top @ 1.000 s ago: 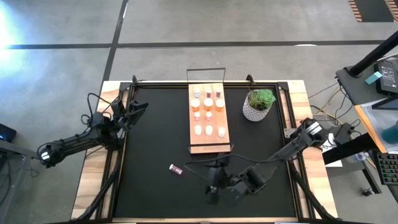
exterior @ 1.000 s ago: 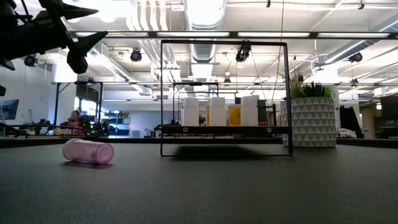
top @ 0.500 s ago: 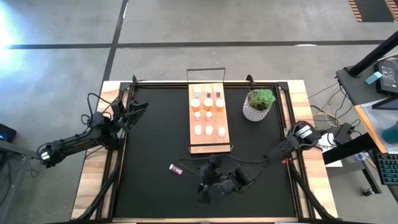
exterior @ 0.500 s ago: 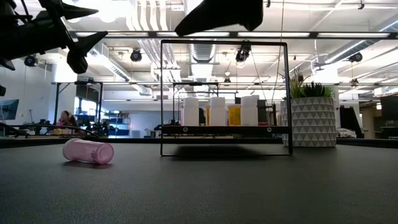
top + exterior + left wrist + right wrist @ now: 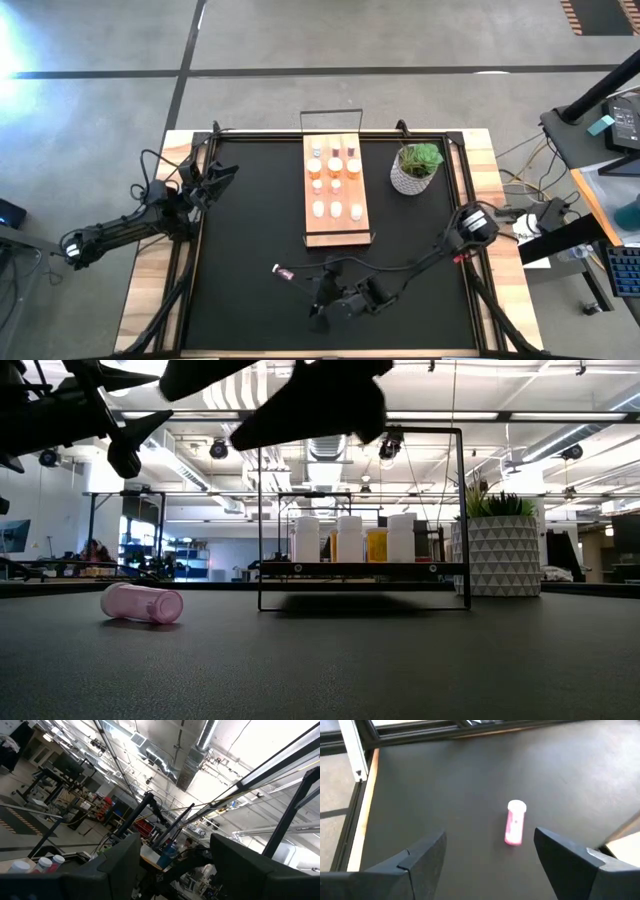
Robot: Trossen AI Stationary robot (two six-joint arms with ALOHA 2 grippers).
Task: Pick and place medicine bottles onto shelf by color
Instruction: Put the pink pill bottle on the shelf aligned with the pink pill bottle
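A pink medicine bottle [image 5: 282,271] lies on its side on the black surface [image 5: 250,220], near the front end of the shelf [image 5: 335,190]. The right pincer [image 5: 318,312] hovers close to the pink bottle, with its fingers [image 5: 415,862] spread apart and nothing between them. Other medicine bottles [image 5: 334,165] stand in rows on the shelf. The left pincer [image 5: 222,172] waits far from the shelf, its fingers apart. A potted plant [image 5: 415,168] stands beside the shelf.
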